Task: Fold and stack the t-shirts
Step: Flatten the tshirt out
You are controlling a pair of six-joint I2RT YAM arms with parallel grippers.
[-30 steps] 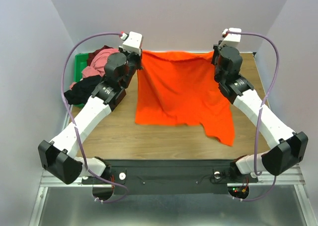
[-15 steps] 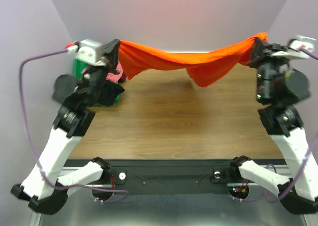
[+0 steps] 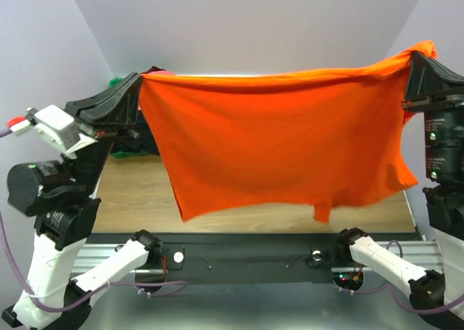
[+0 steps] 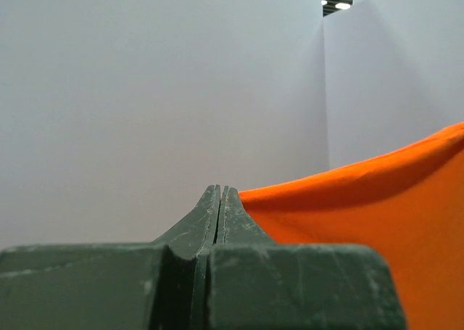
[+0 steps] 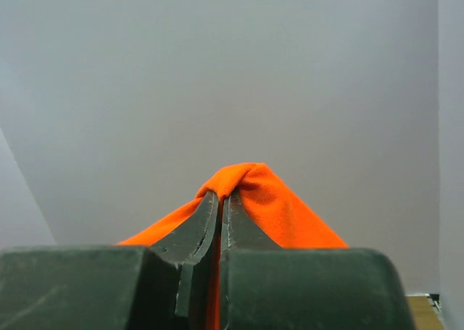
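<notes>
Now bright orange cloth t-shirt (image 3: 283, 141) hangs spread in air above brown wooden table (image 3: 138, 192). Left gripper (image 3: 136, 92) and right gripper (image 3: 417, 57) each pinch one top corner, jaws clamped tight. Best: hold top edge level and taut, lay bottom hem down first, avoid bunching.

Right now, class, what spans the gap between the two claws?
The bright orange cloth t-shirt, held stretched between the left claw and the right claw, seen in the top external view.
</notes>
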